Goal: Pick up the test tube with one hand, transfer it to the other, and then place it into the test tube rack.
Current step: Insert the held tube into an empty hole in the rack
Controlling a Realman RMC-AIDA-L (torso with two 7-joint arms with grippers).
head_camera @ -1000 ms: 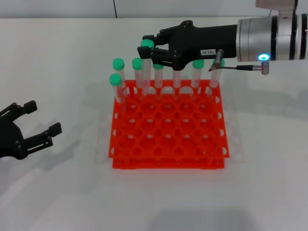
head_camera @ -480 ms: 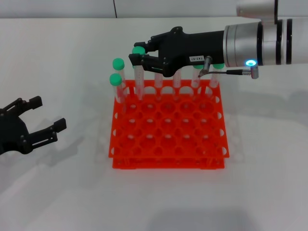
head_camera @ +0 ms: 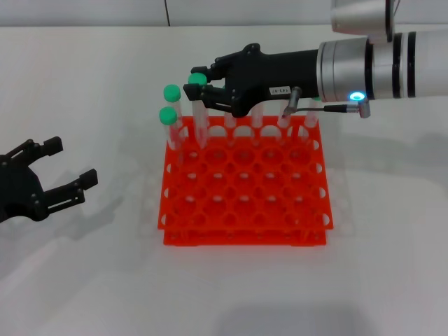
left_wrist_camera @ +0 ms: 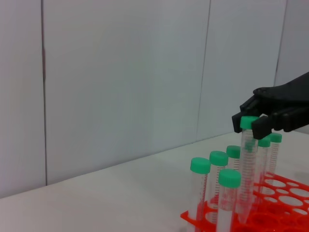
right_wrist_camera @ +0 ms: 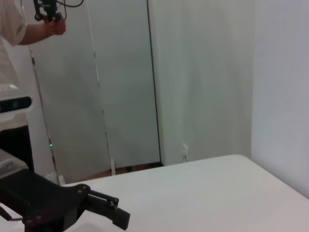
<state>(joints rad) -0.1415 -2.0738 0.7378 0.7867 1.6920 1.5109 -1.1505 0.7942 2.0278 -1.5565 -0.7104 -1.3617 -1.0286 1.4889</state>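
The test tube (head_camera: 201, 112) hangs over the second row from the back of the test tube rack (head_camera: 245, 189), its green cap pinched in the right claw (head_camera: 196, 82) directly above. The left claw (head_camera: 59, 175) hovers spread over the surface (head_camera: 105, 280), well apart.

Right tool (head_camera: 198, 86) reaching leftward, fingers pinched closed, left tool (head_camera: 59, 175) low, fingers spread

Test tube rack (head_camera: 245, 189) mid-table, tubes (head_camera: 169, 120) along its far row, left gripper (head_camera: 50, 187) well left
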